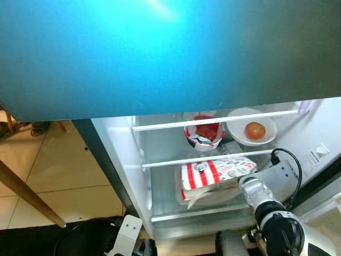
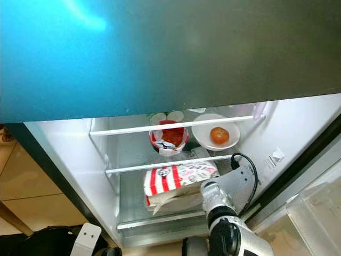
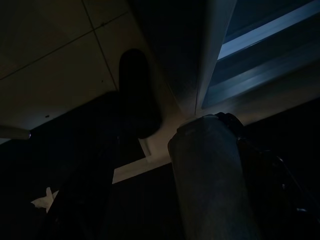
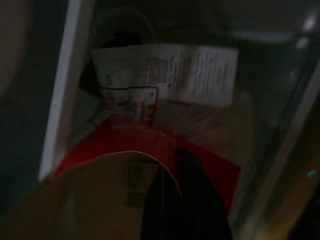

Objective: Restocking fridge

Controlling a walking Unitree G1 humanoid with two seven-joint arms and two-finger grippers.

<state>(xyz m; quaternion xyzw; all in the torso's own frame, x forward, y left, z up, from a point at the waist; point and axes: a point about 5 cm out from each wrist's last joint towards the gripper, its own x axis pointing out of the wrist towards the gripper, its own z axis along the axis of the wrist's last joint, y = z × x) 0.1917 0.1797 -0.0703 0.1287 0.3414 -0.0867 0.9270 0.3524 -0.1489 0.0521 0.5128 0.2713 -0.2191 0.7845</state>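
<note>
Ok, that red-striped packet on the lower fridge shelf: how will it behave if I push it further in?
The packet looks like soft film, so it will probably crumple rather than slide as one stiff piece. Its front edge lies behind the shelf lip, not drooping out. The right gripper is against it; whether it is gripped I cannot tell.

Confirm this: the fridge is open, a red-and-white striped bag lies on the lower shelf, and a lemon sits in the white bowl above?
Not quite. The white bowl holds a tomato, not a lemon, as the right eye view shows. The fridge is open and the striped bag lies on the lower shelf.
</note>
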